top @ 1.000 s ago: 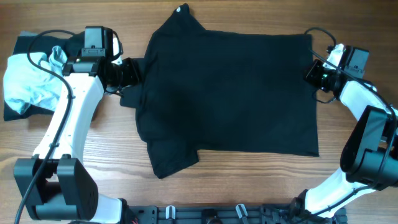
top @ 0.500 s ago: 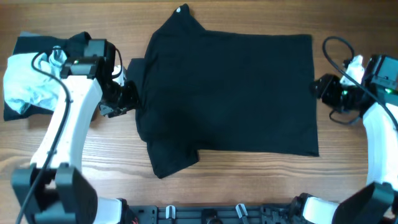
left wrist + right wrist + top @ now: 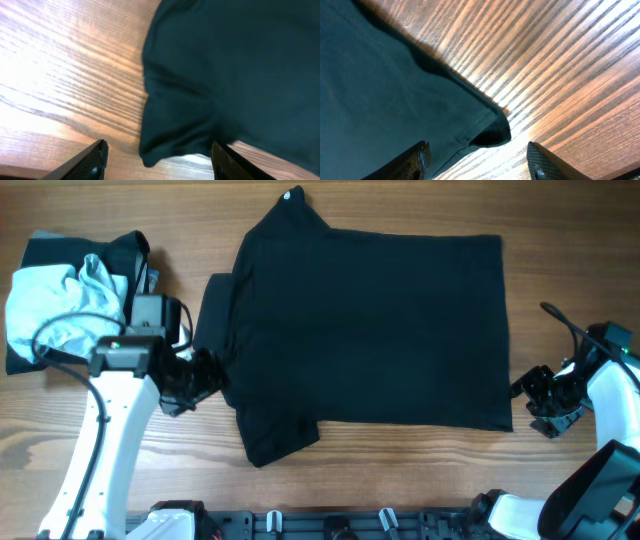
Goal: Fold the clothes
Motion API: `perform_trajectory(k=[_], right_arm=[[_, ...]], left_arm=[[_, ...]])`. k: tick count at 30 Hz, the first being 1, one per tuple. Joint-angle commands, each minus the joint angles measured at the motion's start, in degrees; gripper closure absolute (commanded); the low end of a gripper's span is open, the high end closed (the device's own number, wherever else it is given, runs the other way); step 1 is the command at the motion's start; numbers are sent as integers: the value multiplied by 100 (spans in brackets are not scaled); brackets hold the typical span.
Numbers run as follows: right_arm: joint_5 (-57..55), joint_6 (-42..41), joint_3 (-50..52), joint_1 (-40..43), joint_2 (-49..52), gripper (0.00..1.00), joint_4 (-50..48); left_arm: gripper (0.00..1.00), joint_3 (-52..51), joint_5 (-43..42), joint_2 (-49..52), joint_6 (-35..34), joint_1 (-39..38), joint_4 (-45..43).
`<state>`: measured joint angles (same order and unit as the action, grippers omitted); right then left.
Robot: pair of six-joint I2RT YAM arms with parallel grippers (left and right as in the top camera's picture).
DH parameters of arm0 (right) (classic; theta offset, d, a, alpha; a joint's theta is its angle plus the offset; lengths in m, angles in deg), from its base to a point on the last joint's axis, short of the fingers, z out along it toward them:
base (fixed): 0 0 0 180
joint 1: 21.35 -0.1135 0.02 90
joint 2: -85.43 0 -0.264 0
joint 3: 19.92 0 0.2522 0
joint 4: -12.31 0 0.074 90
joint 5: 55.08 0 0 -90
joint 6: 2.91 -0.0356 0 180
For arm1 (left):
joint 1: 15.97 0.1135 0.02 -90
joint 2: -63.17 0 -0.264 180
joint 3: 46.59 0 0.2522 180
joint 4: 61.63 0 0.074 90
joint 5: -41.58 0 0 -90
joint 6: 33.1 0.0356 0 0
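The clothes, a black T-shirt point(image 3: 370, 330), lie spread flat across the middle of the table, with a small white tag point(image 3: 291, 194) at the far edge. My left gripper point(image 3: 207, 372) hovers at the shirt's left edge. In the left wrist view it point(image 3: 159, 169) is open, and a rounded fold of the shirt point(image 3: 170, 135) lies just ahead between the fingers point(image 3: 92, 161), untouched. My right gripper point(image 3: 530, 396) sits off the shirt's near right corner. In the right wrist view it point(image 3: 477, 167) is open, and the curled corner of the shirt point(image 3: 487, 131) rests on the wood ahead of it.
A heap of other garments, light blue on black point(image 3: 60, 310), lies at the far left of the wooden table point(image 3: 570, 270). A dark rail point(image 3: 330, 525) with the arm bases runs along the near edge.
Both arms have moved along the shirt's side edges toward the near side of the table. The right gripper has opened and left the far right corner. A flap at the shirt's left edge now lies flat.
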<state>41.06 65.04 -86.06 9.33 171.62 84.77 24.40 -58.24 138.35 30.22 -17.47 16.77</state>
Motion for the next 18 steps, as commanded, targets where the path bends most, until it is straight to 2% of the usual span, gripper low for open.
perform_trajectory(k=[1,6,10,15,16,18], right_arm=[[-13,81,151,37,66,33,-107],[33,-59,420,37,72,34,-573],[31,-44,420,37,70,34,-619],[31,-42,420,37,70,34,-592],[28,-22,420,37,70,34,-570],[13,28,420,37,72,34,-525]], left_arm=[[32,-822,-505,-7,-385,15,-629],[32,-1659,-688,83,-413,11,-1729],[32,-2002,-844,608,-407,11,-2850],[35,-2002,-863,1552,-398,-94,-3320],[42,-2002,-879,1670,-398,-142,-3344],[73,-2000,-885,1797,-378,-205,-3357]])
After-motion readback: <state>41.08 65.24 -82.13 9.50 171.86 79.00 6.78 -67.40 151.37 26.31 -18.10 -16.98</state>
